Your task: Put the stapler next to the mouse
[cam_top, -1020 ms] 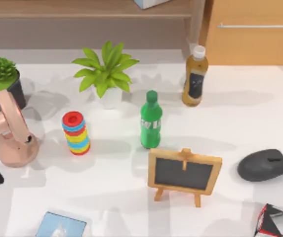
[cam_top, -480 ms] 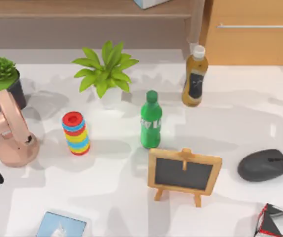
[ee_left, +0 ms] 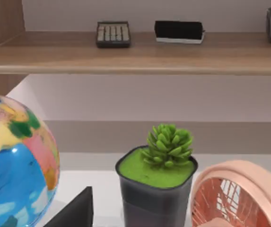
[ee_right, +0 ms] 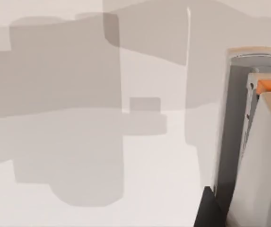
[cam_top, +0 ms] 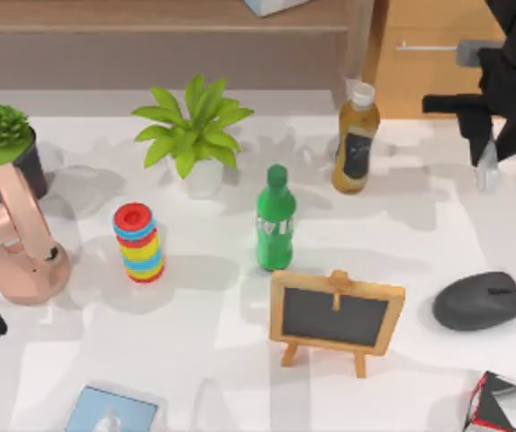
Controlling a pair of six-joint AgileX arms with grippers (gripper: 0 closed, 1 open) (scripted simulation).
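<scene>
The stapler hangs upright at the top view's upper right, clamped in the right hand, lifted clear of the desk for carrying. The mouse lies at lower right, well apart, bare desk beside it. Left arm parked at the left edge.

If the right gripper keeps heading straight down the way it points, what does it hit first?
Probably bare table. The right gripper, holding the stapler, hangs behind the mouse, apart from it; depth is unclear.
</scene>
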